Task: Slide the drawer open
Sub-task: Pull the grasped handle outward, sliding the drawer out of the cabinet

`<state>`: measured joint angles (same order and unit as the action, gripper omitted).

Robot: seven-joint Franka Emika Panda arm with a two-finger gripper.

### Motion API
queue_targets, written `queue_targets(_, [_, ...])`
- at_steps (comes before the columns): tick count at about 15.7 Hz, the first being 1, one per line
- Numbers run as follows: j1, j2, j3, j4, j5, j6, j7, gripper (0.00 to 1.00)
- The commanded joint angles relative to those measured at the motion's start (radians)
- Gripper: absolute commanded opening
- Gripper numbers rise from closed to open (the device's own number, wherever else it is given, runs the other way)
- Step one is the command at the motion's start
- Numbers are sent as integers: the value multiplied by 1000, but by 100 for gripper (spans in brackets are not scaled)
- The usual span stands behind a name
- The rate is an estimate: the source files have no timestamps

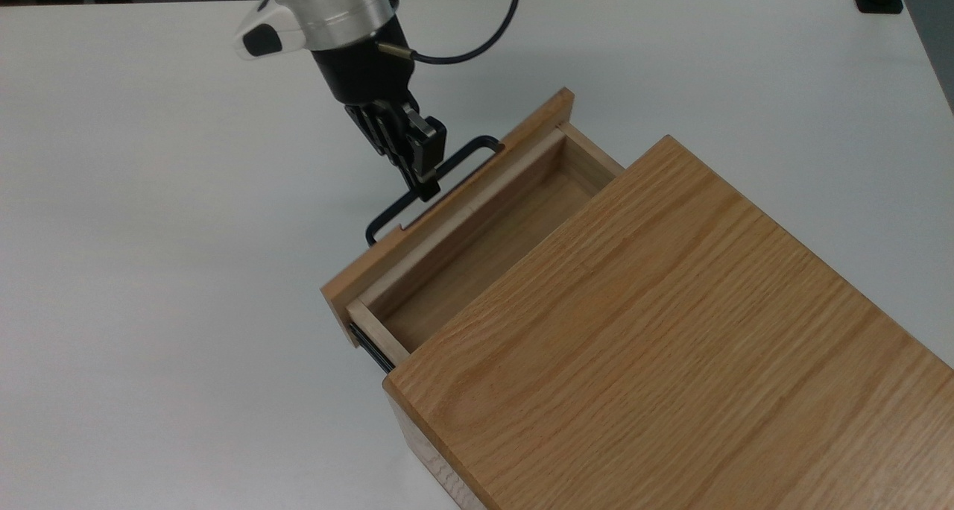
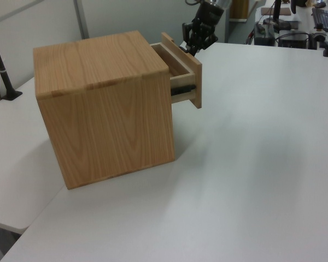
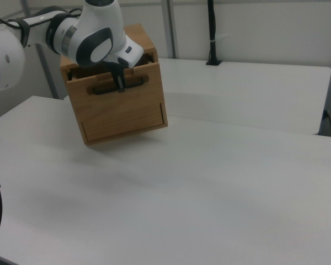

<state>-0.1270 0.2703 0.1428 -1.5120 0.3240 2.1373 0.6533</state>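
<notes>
Drawer [image 1: 477, 241] sits at the top of the oak casing [image 1: 671, 346], partly slid out toward the top view's upper left. Its slide axis runs diagonally in the top view, lower right to upper left; the front panel [image 1: 447, 204] lies crosswise to that, its long edge running lower left to upper right. In the left view the drawer [image 2: 180, 68] projects to the left view's right from the casing's upper edge.

Appearance: shallow light-wood tray, inside bare, pale side walls, oak front panel thicker than the walls. Black side rail [image 1: 370, 348] visible under the near wall. Thin black bar handle [image 1: 432, 189] stands off the panel face, parallel to the panel.

Gripper [image 1: 423, 184] comes down from the top view's upper left; fingers [image 1: 428, 152] pinch the handle bar near its middle. In the right view the gripper [image 3: 120, 85] meets the handle [image 3: 117, 85] on the front face.

Casing stands on the white desk [image 1: 149, 234], tilted askew to the desk edges.
</notes>
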Motion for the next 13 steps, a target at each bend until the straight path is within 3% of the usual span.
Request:
queue_targets(1, [-54, -43, -17, -59, -17, -68, -99, 9])
queue_targets(6, [-80, -55, -22, -59, -57, -115, -136, 9])
queue_targets(13, [-137, -94, -25, -57, -60, -237, -221, 9])
